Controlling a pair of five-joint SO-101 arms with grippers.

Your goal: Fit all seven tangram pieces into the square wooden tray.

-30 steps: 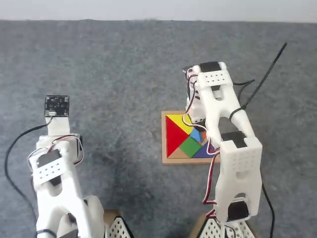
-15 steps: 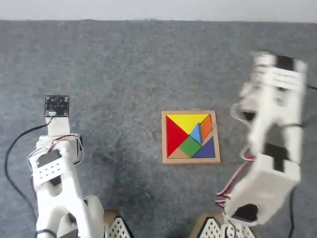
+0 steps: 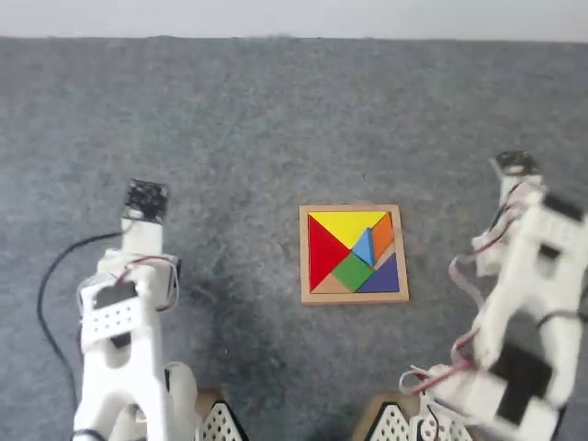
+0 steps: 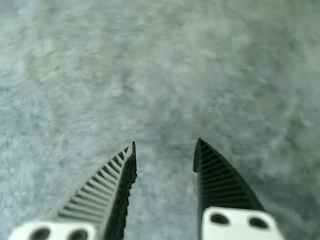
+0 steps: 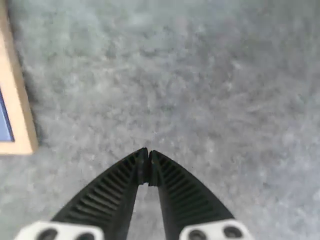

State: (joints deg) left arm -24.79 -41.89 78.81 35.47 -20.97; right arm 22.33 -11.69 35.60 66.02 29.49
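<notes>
Tray sits mid-carpet, with bare carpet on all four sides: approach lanes from left, right, near and far. Obstacles: left arm at near left, right arm at near right, both well apart from the tray. Left gripper, jaws apart, over bare carpet. Right gripper, jaws together, near the tray rim but not touching it.

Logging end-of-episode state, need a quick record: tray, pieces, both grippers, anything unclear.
tray: square wooden tray, mid grey carpet
pieces in tray: yellow triangle, red triangle, green square, light blue triangle, orange piece, purple triangle
unclear: tan triangle at the tray's near-left corner; cannot tell whether it is a piece or bare wood
left gripper: open, empty, over carpet
right gripper: shut, empty, over carpet beside the tray's edge
</notes>
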